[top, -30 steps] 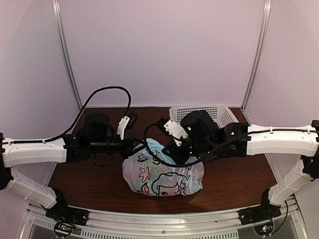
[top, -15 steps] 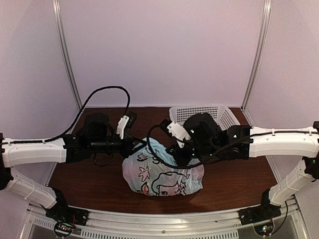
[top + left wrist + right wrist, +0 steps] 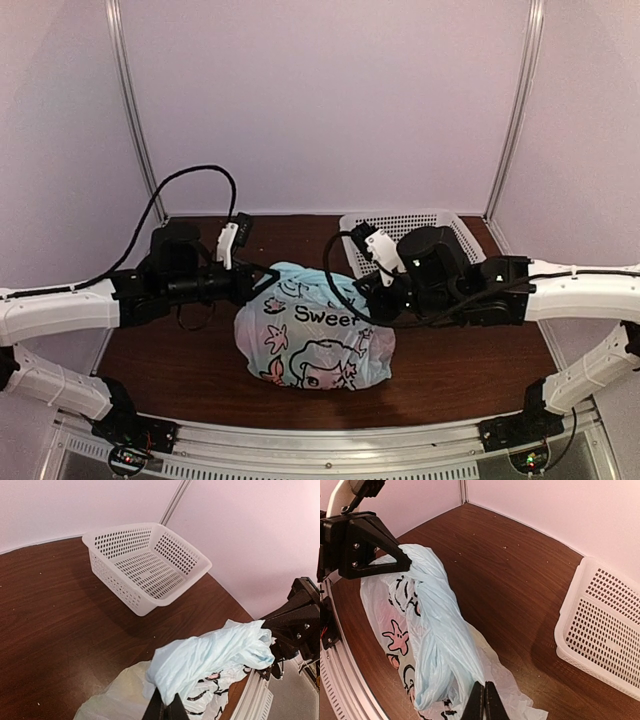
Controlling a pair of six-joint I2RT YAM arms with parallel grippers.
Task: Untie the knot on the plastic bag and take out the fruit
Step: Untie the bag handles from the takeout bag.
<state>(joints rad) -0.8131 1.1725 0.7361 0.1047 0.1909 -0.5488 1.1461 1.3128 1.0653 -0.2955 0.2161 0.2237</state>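
The plastic bag [image 3: 315, 340], pale blue with black cartoon drawings and "Sweet" lettering, sits mid-table. My left gripper [image 3: 258, 284] is shut on its top left edge and my right gripper [image 3: 363, 297] on its top right. The left wrist view shows my left gripper [image 3: 165, 711] pinching bunched blue plastic [image 3: 210, 655]. The right wrist view shows my right gripper [image 3: 483, 703] pinching the other end. A bunched, twisted strip of handle plastic [image 3: 437, 625] stretches between the two grippers; I cannot make out a distinct knot in it. The fruit is hidden inside the bag.
A white perforated basket [image 3: 455, 232] stands at the back right of the brown table, also in the left wrist view [image 3: 150, 565] and the right wrist view [image 3: 605, 625]. A metal rail [image 3: 320, 455] runs along the near edge.
Both grippers have moved apart, left to the left and right to the right, stretching the bag's top wider. The bag has flattened and shifted, and its lettering now shows.
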